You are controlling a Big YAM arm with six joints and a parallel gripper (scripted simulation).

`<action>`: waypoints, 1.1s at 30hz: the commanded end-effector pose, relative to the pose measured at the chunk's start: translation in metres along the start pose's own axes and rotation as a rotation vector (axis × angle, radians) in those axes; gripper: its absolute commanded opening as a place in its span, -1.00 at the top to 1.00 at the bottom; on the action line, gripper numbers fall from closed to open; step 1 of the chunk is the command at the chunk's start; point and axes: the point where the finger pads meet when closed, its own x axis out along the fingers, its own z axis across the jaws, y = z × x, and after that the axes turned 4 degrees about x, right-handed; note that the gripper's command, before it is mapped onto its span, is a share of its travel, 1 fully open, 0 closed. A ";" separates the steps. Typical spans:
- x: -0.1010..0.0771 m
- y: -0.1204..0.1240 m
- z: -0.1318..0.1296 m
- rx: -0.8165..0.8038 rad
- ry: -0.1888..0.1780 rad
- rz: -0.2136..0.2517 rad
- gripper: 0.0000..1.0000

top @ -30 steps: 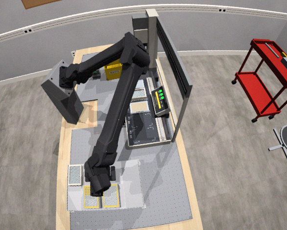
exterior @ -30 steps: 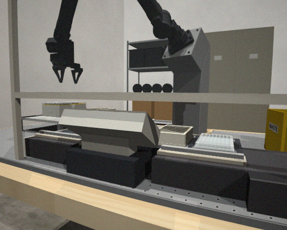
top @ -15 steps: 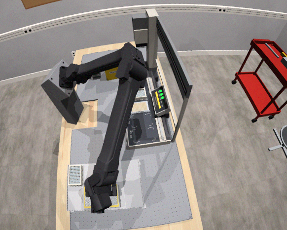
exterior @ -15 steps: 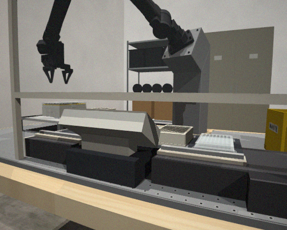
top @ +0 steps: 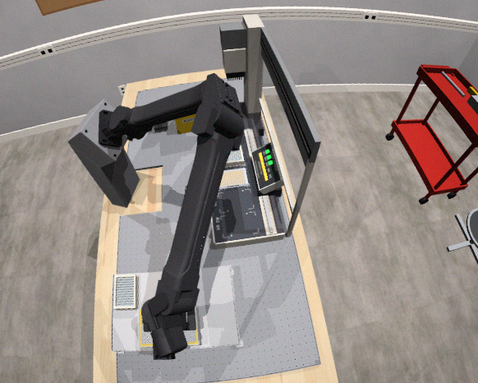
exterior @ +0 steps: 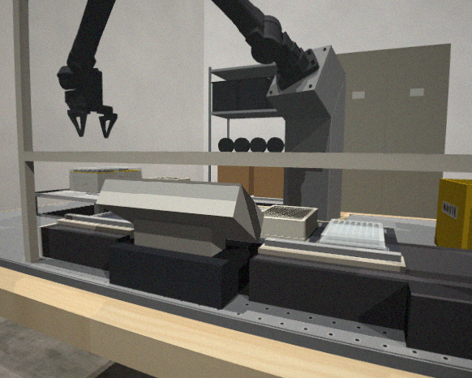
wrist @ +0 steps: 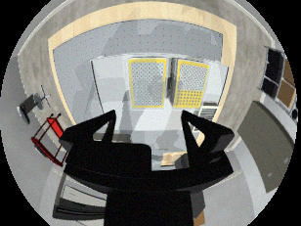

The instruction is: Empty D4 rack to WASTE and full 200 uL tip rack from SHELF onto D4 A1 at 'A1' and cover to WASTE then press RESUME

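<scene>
My gripper (exterior: 92,122) (top: 173,308) is open and empty, pointing down, high above the low grey shelf platform. Two yellow-rimmed tip racks stand side by side on that platform. In the wrist view the left rack (wrist: 149,83) looks paler and the right rack (wrist: 191,83) more yellow; both lie ahead of my fingertips. In the overhead view my wrist (top: 169,329) hides most of both racks. A tan tip rack (exterior: 289,221) with dark holes sits on the deck next to a clear well plate (exterior: 352,234). The yellow waste bin (exterior: 461,213) stands at the far end.
A white-framed rack or plate (top: 124,291) lies on the platform's left side. The liquid handler's frame (top: 288,123) and its panel (top: 266,166) with green lights and a yellow strip border the deck. The grey head housing (exterior: 175,207) hides part of the deck.
</scene>
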 end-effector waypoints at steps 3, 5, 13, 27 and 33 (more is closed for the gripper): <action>-0.007 -0.009 0.008 -0.024 -0.004 -0.020 -1.00; 0.009 -0.009 0.012 -0.038 -0.009 -0.007 -1.00; 0.025 -0.003 0.005 -0.015 -0.003 0.003 -1.00; 0.047 0.001 0.002 -0.008 -0.001 0.008 -1.00; 0.055 0.000 0.005 -0.013 -0.003 0.004 -1.00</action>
